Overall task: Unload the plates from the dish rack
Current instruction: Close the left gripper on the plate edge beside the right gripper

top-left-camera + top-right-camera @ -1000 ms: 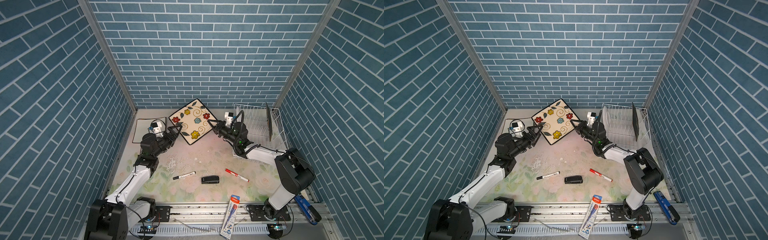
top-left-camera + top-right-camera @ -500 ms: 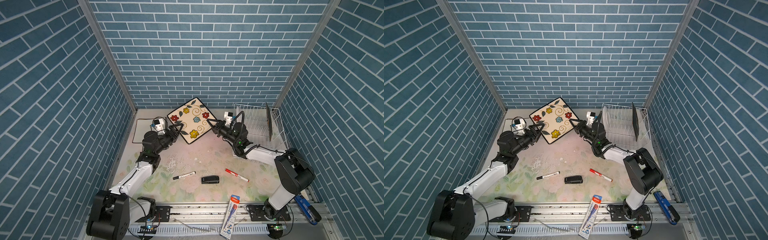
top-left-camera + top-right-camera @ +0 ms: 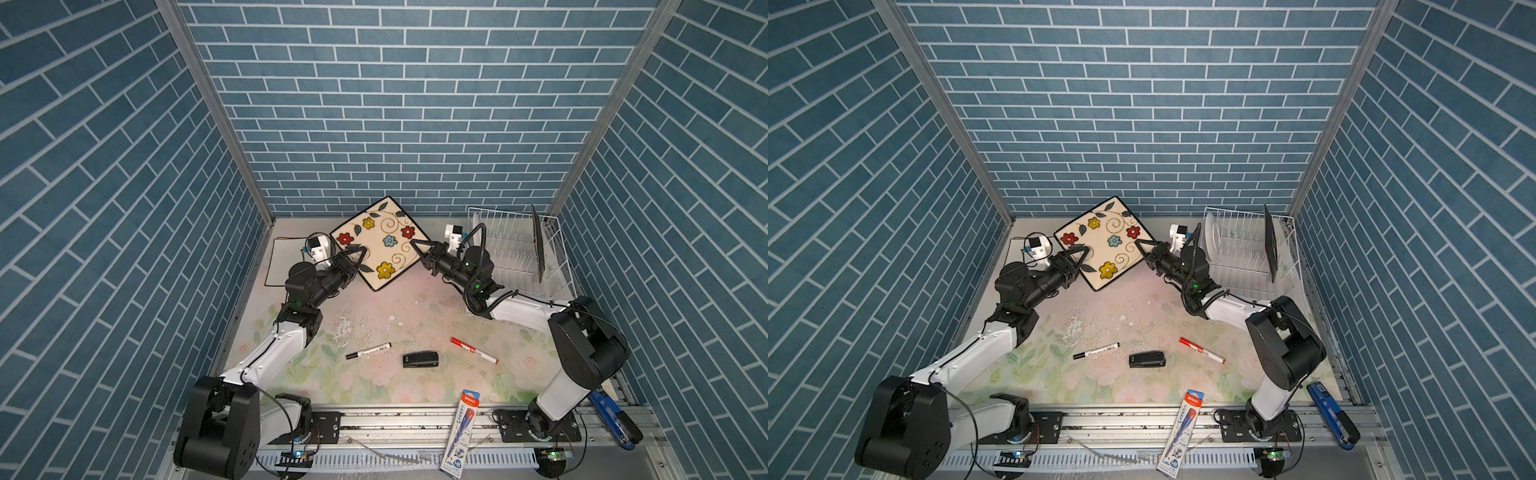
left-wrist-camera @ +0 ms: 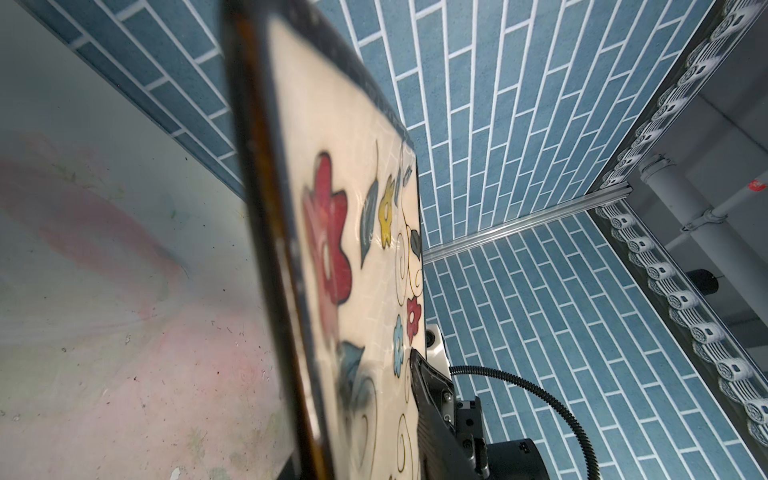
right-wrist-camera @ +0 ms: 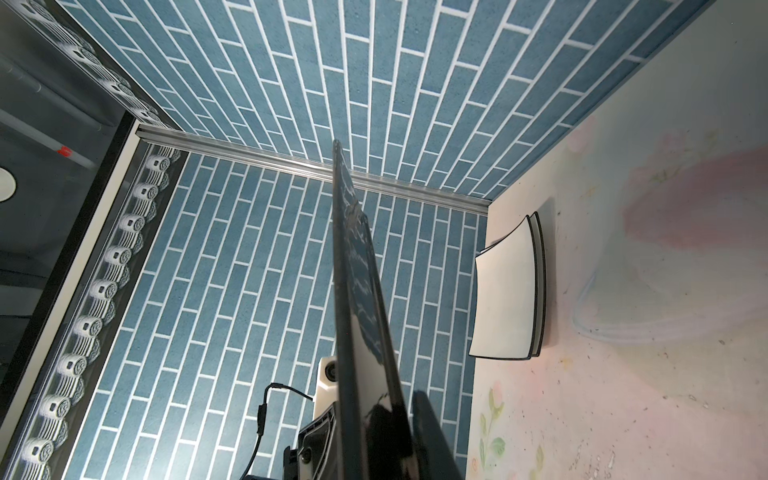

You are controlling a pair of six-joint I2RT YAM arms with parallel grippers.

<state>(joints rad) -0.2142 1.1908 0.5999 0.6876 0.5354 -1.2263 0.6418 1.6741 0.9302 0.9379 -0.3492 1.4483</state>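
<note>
A flower-patterned square plate (image 3: 384, 243) (image 3: 1104, 245) hangs tilted above the table's back. My right gripper (image 3: 419, 246) (image 3: 1143, 246) is shut on its right corner. My left gripper (image 3: 360, 254) (image 3: 1081, 252) straddles the plate's left edge, one finger over the patterned face; no view shows whether the jaws press on it. The left wrist view shows the plate's rim (image 4: 270, 249) edge-on. The white wire dish rack (image 3: 515, 249) (image 3: 1241, 249) at the back right holds an upright black plate (image 3: 537, 245) and a round white plate (image 3: 1212, 237). Two white square plates (image 3: 286, 262) (image 5: 507, 291) lie stacked at the back left.
On the table's front half lie a black marker (image 3: 368, 351), a black stapler (image 3: 420, 359) and a red marker (image 3: 473, 351). A pen pack (image 3: 461, 432) rests on the front rail, a blue tool (image 3: 615, 419) at the front right. Brick walls close three sides.
My left gripper has reached up to the plate's left edge and its jaws have narrowed around it. The plate and the right arm have barely moved.
</note>
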